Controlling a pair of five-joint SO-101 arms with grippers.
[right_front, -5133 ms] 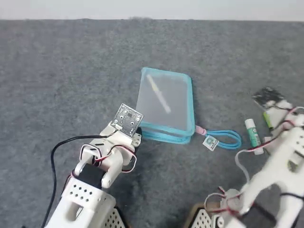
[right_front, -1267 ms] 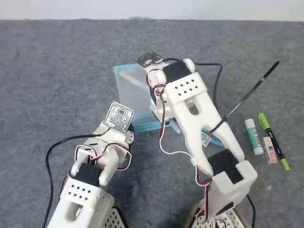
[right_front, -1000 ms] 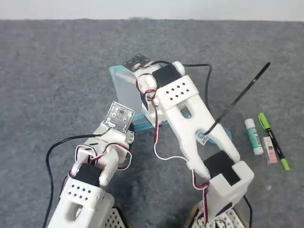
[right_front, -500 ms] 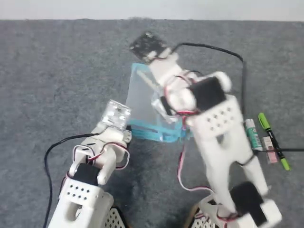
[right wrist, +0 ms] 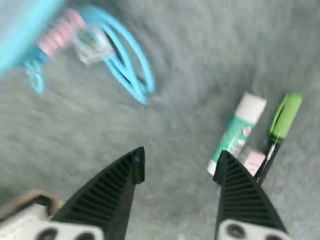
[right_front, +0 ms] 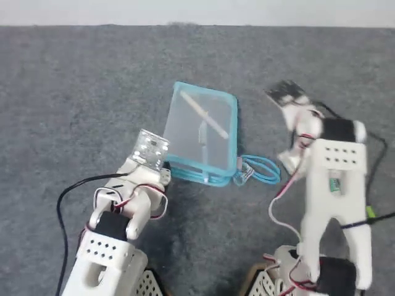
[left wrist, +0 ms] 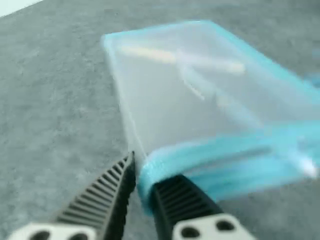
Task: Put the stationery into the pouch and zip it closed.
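Swung right off the pouch (right_front: pixel 203 132), right claw (right wrist: pixel 181 152) hangs released by the glue stick (right wrist: pixel 237 132); left claw (left wrist: pixel 142 175) grasps pouch's near corner.

See-through pouch (right_front: pixel 203 135) with blue trim lies flat, pale pen (right_front: pixel 207 118) inside; glue stick (right wrist: pixel 239 131), green marker (right wrist: pixel 284 117) and pink eraser (right wrist: pixel 252 160) sit bunched together nearby.

Grey fuzzy table cover (right_front: pixel 74 80) across the whole work area, same grey weave close up (right wrist: pixel 190 65). Pale wall strip (right_front: pixel 197 11) along the far edge.
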